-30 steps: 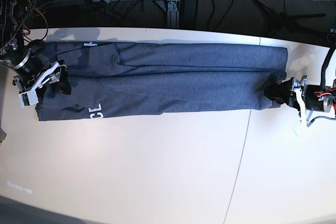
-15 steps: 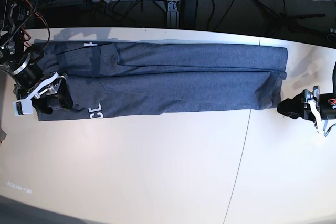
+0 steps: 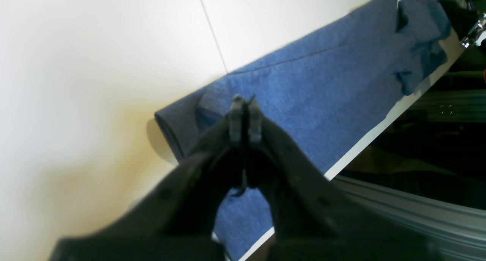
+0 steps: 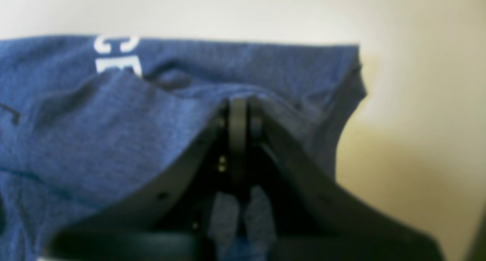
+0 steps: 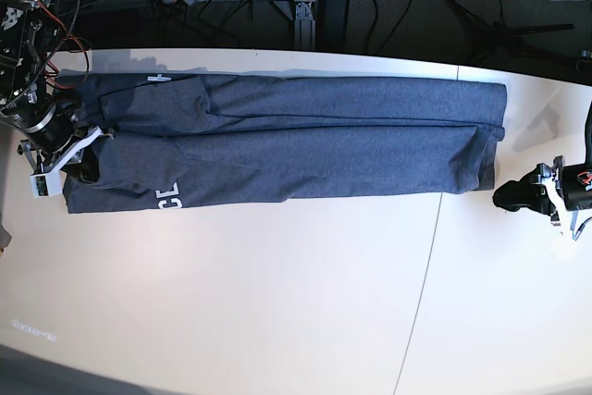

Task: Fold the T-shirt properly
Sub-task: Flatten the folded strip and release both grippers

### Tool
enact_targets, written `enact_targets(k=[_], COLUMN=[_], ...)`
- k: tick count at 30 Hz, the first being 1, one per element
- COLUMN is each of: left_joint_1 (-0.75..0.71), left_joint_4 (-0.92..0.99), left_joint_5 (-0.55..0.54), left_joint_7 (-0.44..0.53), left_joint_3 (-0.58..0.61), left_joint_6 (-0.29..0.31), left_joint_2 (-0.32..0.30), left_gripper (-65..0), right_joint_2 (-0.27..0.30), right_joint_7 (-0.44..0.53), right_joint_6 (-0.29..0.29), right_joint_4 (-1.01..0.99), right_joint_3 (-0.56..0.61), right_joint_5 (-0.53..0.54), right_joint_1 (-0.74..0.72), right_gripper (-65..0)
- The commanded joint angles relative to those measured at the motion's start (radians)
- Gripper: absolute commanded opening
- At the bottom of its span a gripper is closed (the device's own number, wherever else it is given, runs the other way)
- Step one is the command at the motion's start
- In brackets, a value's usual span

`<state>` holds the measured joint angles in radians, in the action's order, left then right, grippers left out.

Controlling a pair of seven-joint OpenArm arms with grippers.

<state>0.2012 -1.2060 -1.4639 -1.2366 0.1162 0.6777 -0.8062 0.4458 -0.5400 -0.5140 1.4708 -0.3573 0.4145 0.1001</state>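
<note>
The T-shirt [image 5: 296, 145] is laid out as a long, narrow band across the far half of the white table [image 5: 277, 302], folded lengthwise so two overlapping layers run side to side in the base view, with a bit of white lettering [image 5: 168, 198] peeking out along the near edge toward that view's left end. The left gripper [image 5: 507, 196] is seen at the base view's right, just off the shirt's end and parked over bare tabletop; in the left wrist view its jaws are pressed flat together with nothing caught between them, and the blue fabric [image 3: 303, 98] is spread out beyond the tips, stretching away toward the table's far edge. The right gripper [image 5: 81, 171] is found at the opposite end, held above the cloth near the corner by the lettering. In the right wrist view, the right gripper [image 4: 239, 105] is clamped together too, and the fabric [image 4: 114, 132] is bunched up into a ridge beyond the fingertips, and no pinch of shirt looks to be grabbed there, though that view is pretty blurry. A thin seam line [image 5: 421, 293] in the table surface is visible running from the shirt toward the near edge.
</note>
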Motion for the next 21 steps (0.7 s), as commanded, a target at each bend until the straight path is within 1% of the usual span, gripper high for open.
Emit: enact_targets(k=[1, 4, 8, 11, 17, 21], left_joint_1=[0.008, -0.028, -0.071, -0.087, -0.088, -0.088], left_joint_4=[-0.012, -0.012, -0.012, -0.012, -0.012, -0.012], left_joint_5=[-0.020, -0.020, -0.020, -0.020, -0.020, -0.020], left_joint_7=[0.013, 0.013, 0.014, 0.015, 0.027, 0.020], left_joint_3=[-0.012, -0.012, -0.012, -0.012, -0.019, -0.058], left_joint_6=[0.020, 0.020, 0.020, 0.020, 0.020, 0.020], left_joint_2=[-0.023, -0.023, -0.022, -0.022, -0.014, -0.013], left_gripper=[-65.0, -65.0, -65.0, -65.0, -65.0, -65.0], right_joint_2=[0.019, 0.019, 0.016, 0.016, 0.016, 0.018], right_joint_7=[0.017, -0.010, -0.010, -0.010, -0.002, -0.003], right_joint_6=[-0.065, -0.033, -0.032, -0.032, -0.033, -0.036], right_joint_4=[0.016, 0.014, 0.014, 0.014, 0.024, 0.058], right_joint_3=[-0.010, -0.027, -0.088, -0.125, -0.183, -0.223], right_joint_5=[0.016, 0.016, 0.024, 0.051, 0.158, 0.197], right_joint_1=[-0.016, -0.003, 0.043, 0.080, 0.085, 0.052], right_gripper=[-65.0, -65.0, -65.0, -65.0, -65.0, -65.0])
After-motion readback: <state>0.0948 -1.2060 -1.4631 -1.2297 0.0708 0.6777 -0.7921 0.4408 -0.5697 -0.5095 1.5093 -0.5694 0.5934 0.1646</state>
